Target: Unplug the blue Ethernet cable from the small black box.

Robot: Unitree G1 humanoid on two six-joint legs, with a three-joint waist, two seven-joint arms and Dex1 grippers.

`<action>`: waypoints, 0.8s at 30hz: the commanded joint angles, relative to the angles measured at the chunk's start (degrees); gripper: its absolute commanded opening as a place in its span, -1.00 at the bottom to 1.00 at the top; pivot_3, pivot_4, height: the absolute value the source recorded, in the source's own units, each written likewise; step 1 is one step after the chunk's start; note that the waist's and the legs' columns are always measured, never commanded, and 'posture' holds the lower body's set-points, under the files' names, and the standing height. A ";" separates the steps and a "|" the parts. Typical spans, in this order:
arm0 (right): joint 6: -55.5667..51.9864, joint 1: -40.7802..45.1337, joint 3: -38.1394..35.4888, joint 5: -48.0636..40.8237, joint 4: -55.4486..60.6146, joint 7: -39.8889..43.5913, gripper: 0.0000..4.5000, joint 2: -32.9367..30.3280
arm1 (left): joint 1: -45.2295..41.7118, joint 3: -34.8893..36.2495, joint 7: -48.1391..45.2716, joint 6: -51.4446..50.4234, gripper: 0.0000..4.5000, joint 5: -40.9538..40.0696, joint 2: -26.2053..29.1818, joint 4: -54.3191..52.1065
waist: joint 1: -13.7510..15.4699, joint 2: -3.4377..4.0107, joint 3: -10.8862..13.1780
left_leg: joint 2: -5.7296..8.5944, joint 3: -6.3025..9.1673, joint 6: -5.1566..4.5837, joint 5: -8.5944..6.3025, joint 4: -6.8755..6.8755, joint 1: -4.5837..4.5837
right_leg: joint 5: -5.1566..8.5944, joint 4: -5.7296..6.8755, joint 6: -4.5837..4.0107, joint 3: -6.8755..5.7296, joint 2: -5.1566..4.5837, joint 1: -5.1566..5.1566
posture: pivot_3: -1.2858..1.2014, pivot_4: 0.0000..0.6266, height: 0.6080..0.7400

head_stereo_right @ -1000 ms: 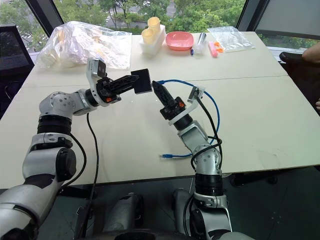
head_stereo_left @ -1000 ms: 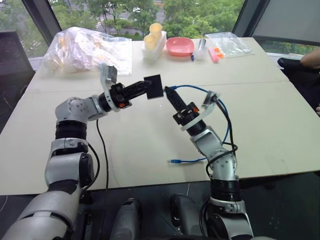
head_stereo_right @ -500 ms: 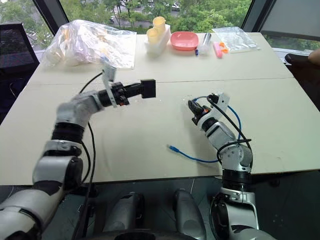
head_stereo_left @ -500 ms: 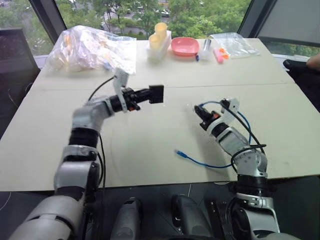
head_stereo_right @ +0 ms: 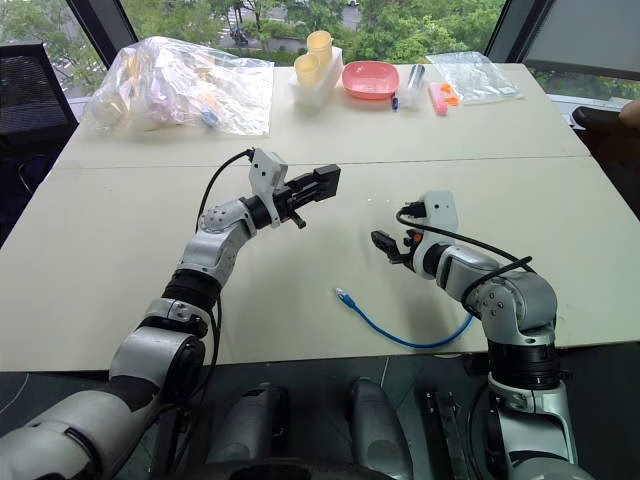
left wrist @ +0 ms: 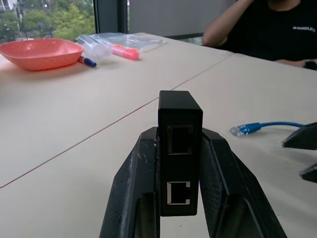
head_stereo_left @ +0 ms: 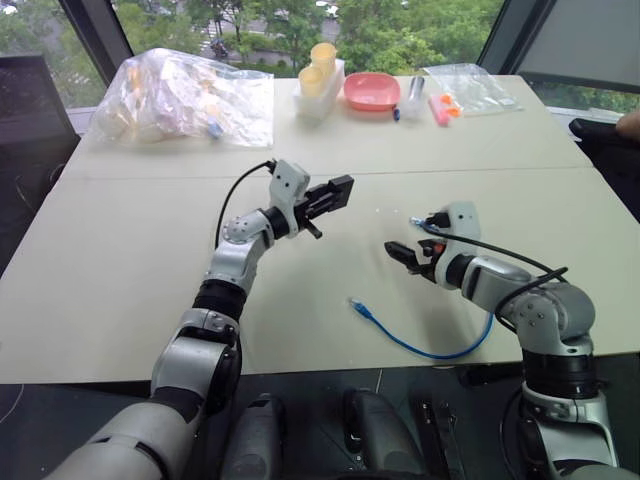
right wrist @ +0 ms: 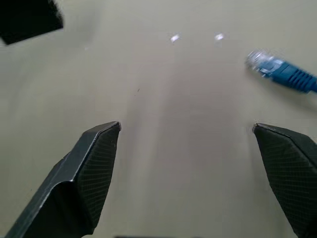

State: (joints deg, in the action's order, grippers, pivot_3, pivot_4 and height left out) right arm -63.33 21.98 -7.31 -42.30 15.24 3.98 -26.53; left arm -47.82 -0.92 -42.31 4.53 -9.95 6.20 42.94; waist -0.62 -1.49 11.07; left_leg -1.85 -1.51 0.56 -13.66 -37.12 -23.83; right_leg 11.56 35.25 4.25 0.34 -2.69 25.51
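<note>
Left gripper [left wrist: 179, 198]: your jaws clamp the small black box [left wrist: 179, 158] above mid-tabletop, both sockets empty.
Right gripper [right wrist: 190, 168]: your jaws stand wide, holding nothing, just over the tabletop [head_stereo_left: 120, 260].
Blue Ethernet cable [head_stereo_left: 420, 345]: lies loose by the near edge, plug free; looks unplugged.

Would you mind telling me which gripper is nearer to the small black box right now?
Left. The left gripper clamps the small black box between its fingers. The right gripper hangs open over the table, well apart from the box.
</note>
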 commanded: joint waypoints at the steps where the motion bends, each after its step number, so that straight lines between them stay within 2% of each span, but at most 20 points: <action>1: 3.18 -1.16 -0.89 0.39 5.11 2.61 0.97 0.58 | -1.19 -0.24 2.11 5.43 -0.78 1.57 -2.24 4.34 | 0.03 0.00 0.00 | 0.00 0.01 -0.01 0.00 -0.01 0.00 | 0.00 -0.01 0.01 -0.01 0.01 -0.01 | 0.03 -0.52 1.00; 2: 3.90 -1.48 -1.07 1.04 5.08 2.61 0.97 1.03 | -1.36 -0.26 1.88 6.04 -0.78 1.67 -2.59 5.27 | 0.03 0.00 0.00 | 0.00 0.01 -0.01 -0.01 -0.01 0.00 | -0.01 -0.02 0.02 -0.02 0.01 -0.02 | 0.03 -0.52 1.00; 4: 4.79 -1.69 -1.39 1.66 4.93 2.74 1.00 1.89 | -2.01 -0.21 0.63 6.19 -0.34 1.55 -2.85 6.38 | -0.04 0.00 0.00 | 0.01 0.01 -0.01 -0.01 -0.04 -0.03 | -0.04 -0.06 0.08 -0.02 0.01 -0.02 | 0.03 -0.52 1.00; 5: 5.14 -1.81 -1.61 1.85 4.88 2.68 1.00 2.37 | -2.17 -0.33 -0.06 6.22 -0.21 1.58 -2.86 6.38 | -0.09 0.00 0.00 | 0.00 0.01 -0.01 -0.01 -0.05 -0.03 | -0.05 -0.06 0.08 -0.02 0.01 -0.02 | 0.03 -0.52 1.00; 7: 5.78 -2.19 -1.84 2.40 4.75 2.72 1.00 2.99 | -2.22 -0.40 -0.73 6.14 0.16 1.55 -2.84 6.33 | -0.07 0.00 0.00 | 0.00 0.01 -0.01 -0.01 -0.05 -0.03 | -0.05 -0.06 0.08 -0.02 0.02 -0.02 | 0.03 -0.52 1.00; 11: 6.66 -2.65 -1.63 3.61 4.43 3.29 1.00 3.45 | -1.60 -0.41 -1.71 4.83 0.75 1.50 -2.14 5.37 | -0.02 0.00 0.00 | 0.00 0.02 -0.01 -0.01 -0.05 -0.03 | -0.05 -0.06 0.08 -0.02 0.02 -0.03 | 0.03 -0.52 1.00; 13: 7.22 -3.22 -1.79 3.85 5.07 4.20 1.00 3.14 | -0.97 -0.39 -3.50 0.55 0.99 0.29 -0.89 1.49 | -0.04 0.00 0.00 | 0.00 0.02 -0.01 -0.01 -0.05 -0.03 | -0.05 -0.06 0.08 -0.02 0.02 -0.03 | 0.03 -0.52 1.00; 16: 8.10 -5.14 -2.58 3.09 7.43 6.87 1.00 1.97 | 0.74 0.36 -4.25 -7.08 0.99 -2.14 1.86 -10.53 | -0.14 0.00 0.00 | -0.02 0.05 -0.01 -0.01 -0.03 -0.04 | -0.06 -0.05 0.09 -0.02 0.03 -0.02 | 0.03 -0.52 1.00; 20: 10.46 -7.65 -4.64 1.49 9.75 12.76 1.00 -0.24 | 4.29 2.42 -3.63 -22.98 0.99 -7.40 8.49 -29.30 | -0.27 0.01 0.00 | -0.03 0.06 -0.01 -0.01 -0.02 -0.02 | -0.06 -0.04 0.10 -0.01 0.04 -0.02 | 0.03 -0.52 1.00; 24: 15.37 -11.12 -7.14 2.83 11.67 16.72 1.00 -2.64 | 12.46 5.82 -2.34 -38.11 0.99 -13.72 16.30 -46.27 | -0.38 0.05 -0.03 | -0.04 0.04 -0.01 -0.01 0.03 0.24 | -0.04 -0.02 0.10 0.01 0.04 -0.20 | 0.03 -0.52 1.00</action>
State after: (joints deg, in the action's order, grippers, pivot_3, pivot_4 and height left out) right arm -50.81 11.57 -12.35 -39.60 23.97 18.97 -28.27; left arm -37.17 3.22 -45.25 -28.41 -20.75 21.03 3.02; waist -1.00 -1.45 11.04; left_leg -1.90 -1.47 0.55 -13.67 -37.08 -23.55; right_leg 11.52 35.23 4.35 0.36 -2.65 25.29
